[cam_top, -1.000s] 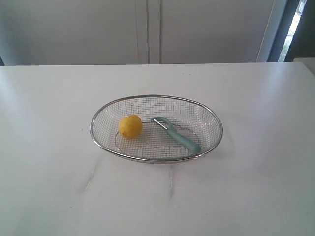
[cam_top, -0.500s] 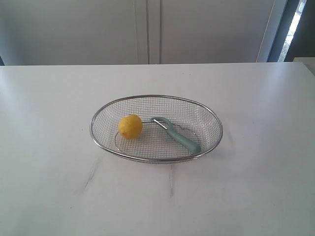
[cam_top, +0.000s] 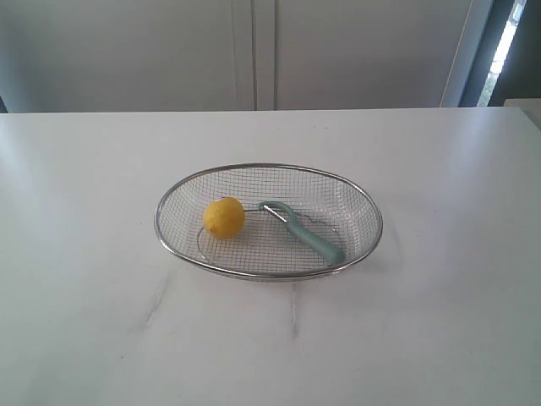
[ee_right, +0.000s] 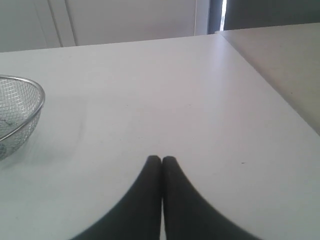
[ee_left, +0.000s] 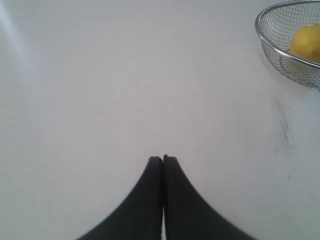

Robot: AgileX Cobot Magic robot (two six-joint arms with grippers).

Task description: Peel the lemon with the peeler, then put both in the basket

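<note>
Seeing no change: small yellow lemon (cam_top: pixel 224 217) and teal-handled peeler (cam_top: pixel 304 232) sit centre-frame in the silver wire-mesh oval basket (cam_top: pixel 268 166). Left fingers (ee_left: pixel 149 192) and right fingers (ee_right: pixel 147 192) are closed and empty. Task probably done.

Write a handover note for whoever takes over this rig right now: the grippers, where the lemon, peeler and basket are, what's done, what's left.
Left gripper: shut, empty, over bare table off to one side of the basket.
Right gripper: shut, empty, over bare table on the other side.
Lemon and peeler: both lie inside the basket, side by side.
Done: both are in the basket.
Left: the lemon looks evenly yellow, and peeling cannot be confirmed. Check it; if it is unpeeled, peel it and put both back.
</note>
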